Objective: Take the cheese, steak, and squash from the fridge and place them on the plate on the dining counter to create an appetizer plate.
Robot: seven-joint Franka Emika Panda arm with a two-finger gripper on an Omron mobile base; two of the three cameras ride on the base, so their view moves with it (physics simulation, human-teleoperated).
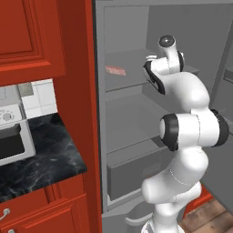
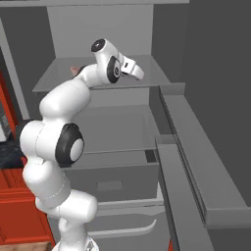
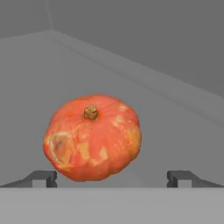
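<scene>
**A:** How far along are you?

**B:** You are near the start of this part, I think. Your arm reaches into the tall grey fridge with its grey shelves. The flat pink-red steak lies on the upper shelf, off to the left of your gripper and not picked up. I cannot see the cheese or the plate, so I cannot tell you what is done there.

**A:** And the squash?

**B:** The round orange squash with the little brown stem sits on the shelf right in front of your gripper. From the hand camera it is a bit left of the middle, between your two dark fingertips and just past them. It leans closer to the left tip than the right one.

**A:** Is the gripper holding it?

**B:** No. Your gripper is spread as wide as it goes and holds nothing. The tips do not touch the squash. You would need to go forward, a little left, then squeeze.
</scene>
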